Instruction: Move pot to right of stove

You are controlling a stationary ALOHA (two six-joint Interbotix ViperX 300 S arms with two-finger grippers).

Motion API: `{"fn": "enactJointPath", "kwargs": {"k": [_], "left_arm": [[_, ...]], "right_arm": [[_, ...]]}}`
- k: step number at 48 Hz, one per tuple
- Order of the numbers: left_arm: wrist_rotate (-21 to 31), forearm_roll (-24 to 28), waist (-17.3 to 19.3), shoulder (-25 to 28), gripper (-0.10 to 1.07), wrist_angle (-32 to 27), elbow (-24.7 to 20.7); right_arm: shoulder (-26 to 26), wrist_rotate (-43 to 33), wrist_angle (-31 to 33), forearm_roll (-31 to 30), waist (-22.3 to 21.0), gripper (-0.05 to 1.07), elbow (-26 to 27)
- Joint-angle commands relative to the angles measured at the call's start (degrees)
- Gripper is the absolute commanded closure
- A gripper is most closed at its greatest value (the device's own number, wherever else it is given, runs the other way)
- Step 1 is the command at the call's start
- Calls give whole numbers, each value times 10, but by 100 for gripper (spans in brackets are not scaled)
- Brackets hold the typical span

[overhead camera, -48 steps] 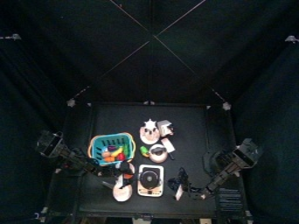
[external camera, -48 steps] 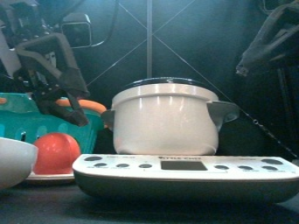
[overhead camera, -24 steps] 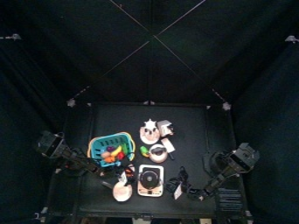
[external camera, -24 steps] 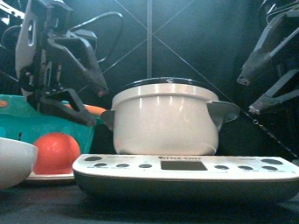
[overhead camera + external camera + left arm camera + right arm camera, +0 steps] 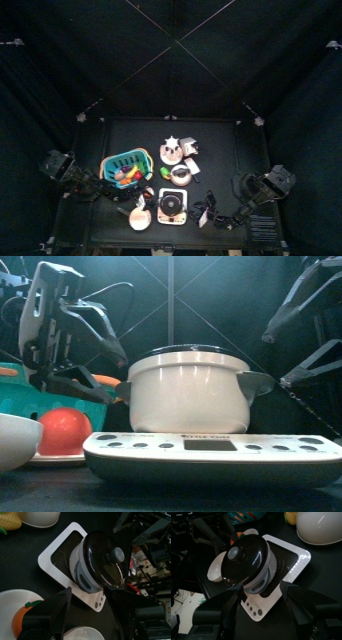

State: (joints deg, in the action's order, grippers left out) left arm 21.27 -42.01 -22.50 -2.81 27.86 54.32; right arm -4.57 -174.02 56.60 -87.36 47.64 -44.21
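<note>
Pale-bodied with a dark lid, the pot (image 5: 190, 389) sits squarely on the stove (image 5: 207, 454), so I judge the move not yet begun. My left gripper (image 5: 90, 604) and right gripper (image 5: 261, 604) both hang spread wide on either side, grasping nothing. Everything is left: close on the pot, lift it clear of the slab, and set it on the bare table at the stove's right. A blue basket (image 5: 127, 169) stands off to the other side.
</note>
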Motion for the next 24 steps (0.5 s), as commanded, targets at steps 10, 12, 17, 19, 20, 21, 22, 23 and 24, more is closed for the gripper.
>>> {"fn": "enactJointPath", "kwargs": {"k": [10,12,17,19,20,21,22,23,24], "left_arm": [[120,115,17,31,9,40,1],[131,125,21,35,9,40,1],[141,130,26,40,9,42,1],[141,130,27,40,9,42,0],[141,130,27,40,9,43,-1],[141,130,27,40,9,44,-1],[141,130,27,41,9,44,-2],[141,130,27,42,9,44,-3],[141,130,26,43,9,44,-4]], "right_arm": [[-7,-93,6,-21,1,11,-6],[-9,-98,6,-30,0,11,-6],[-14,-99,4,-44,-4,11,-2],[-16,-99,3,-44,-5,11,0],[-18,-100,1,-43,-7,11,2],[-18,-100,-1,-43,-9,11,3],[-20,-100,-4,-42,-10,11,4],[-22,-100,-5,-42,-11,11,5],[-24,-100,-8,-42,-12,12,7]]}}
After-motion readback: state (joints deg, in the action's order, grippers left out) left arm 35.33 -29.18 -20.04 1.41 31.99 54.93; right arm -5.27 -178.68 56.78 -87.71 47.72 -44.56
